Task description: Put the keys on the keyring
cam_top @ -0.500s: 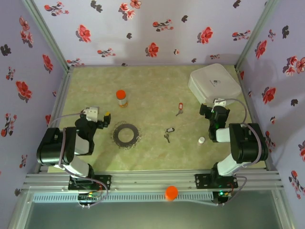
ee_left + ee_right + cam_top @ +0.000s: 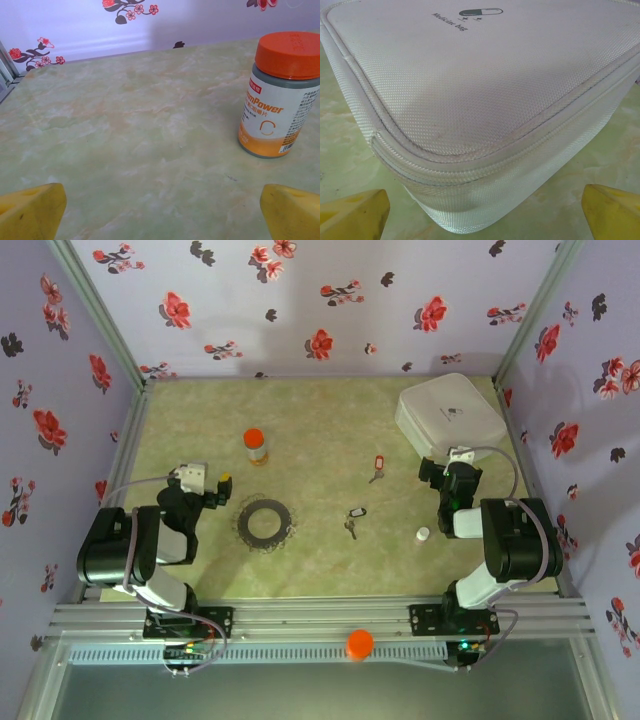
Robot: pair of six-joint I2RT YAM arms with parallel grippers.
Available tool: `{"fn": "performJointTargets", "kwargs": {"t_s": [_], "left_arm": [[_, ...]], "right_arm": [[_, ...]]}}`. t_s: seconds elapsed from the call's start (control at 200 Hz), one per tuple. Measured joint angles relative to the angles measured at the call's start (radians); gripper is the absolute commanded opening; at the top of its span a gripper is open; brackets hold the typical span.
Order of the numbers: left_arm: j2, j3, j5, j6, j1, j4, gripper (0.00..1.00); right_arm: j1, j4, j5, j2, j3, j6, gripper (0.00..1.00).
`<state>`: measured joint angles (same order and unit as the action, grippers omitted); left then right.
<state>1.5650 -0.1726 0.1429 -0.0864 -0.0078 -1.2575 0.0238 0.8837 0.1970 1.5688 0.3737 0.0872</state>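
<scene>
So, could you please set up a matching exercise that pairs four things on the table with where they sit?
Things:
1. keyring
2. red-tagged key
3. orange-capped bottle
4. white medicine bag

Places:
A. far right corner
B. just right of centre
C. lying flat, left of centre, near side
D. standing upright, just beyond the keyring

Pairs: 1-C, 2-B, 3-D, 4-A

Two keys (image 2: pixel 377 469), one keyring (image 2: pixel 248 524), one bottle (image 2: pixel 256 447)
</scene>
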Motion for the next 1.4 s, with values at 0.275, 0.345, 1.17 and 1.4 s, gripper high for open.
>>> {"fn": "performJointTargets", "kwargs": {"t_s": [0.275, 0.345, 1.17, 1.4], "left_arm": [[0.000, 0.000, 0.000, 0.000, 0.000, 0.000, 1.00], [0.000, 0.000, 0.000, 0.000, 0.000, 0.000, 1.00], [-0.191, 0.019, -0.113, 0.070, 0.028, 0.095, 1.00], [-0.568, -0.050, -0.232, 0.187, 0.023, 0.384, 1.00]], "right_arm": [[0.000, 0.000, 0.000, 0.000, 0.000, 0.000, 0.99], [0.000, 0.000, 0.000, 0.000, 0.000, 0.000, 0.99], [0.000, -0.256, 0.013, -0.220, 0.071, 0.026, 0.97], [0.000, -0.494, -0.001, -0.374, 0.180, 0.161, 0.95]]}}
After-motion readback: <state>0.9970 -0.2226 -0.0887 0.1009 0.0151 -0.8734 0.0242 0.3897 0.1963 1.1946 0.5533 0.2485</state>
